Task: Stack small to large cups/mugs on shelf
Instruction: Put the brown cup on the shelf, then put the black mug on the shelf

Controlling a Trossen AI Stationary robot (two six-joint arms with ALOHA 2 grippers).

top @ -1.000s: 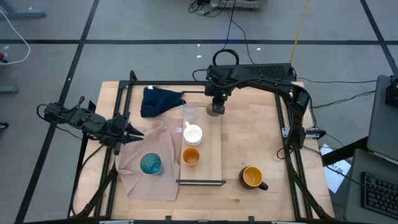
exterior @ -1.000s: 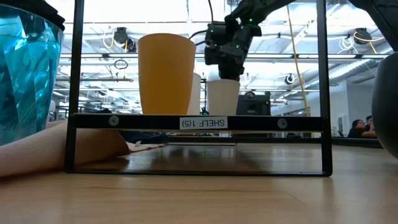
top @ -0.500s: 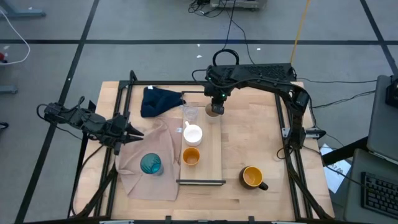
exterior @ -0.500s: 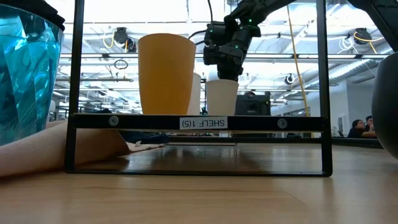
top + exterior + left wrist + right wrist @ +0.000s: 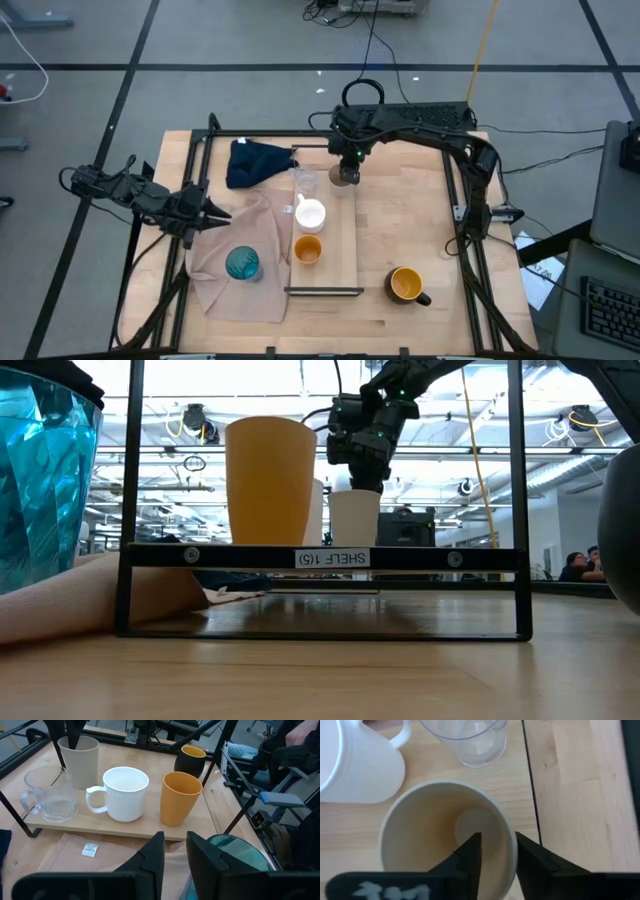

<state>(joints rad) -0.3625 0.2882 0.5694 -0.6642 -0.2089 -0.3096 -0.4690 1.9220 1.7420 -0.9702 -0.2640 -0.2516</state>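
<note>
Right gripper straddles rim of beige-grey cup, fingers slightly parted, one inside, one outside; grip uncertain. Cup stands on long light-wood shelf, beside clear glass mug. Left gripper waits over beige cloth, fingers narrowly apart, empty.

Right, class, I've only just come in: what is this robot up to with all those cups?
The right claw sits over the beige cup at the shelf's far end, one finger inside the rim and one outside. The glass, white mug and small orange cup already stand on the shelf. The teal tumbler is on the cloth and the dark-handled mug on the table. The left claw waits at the left.
</note>
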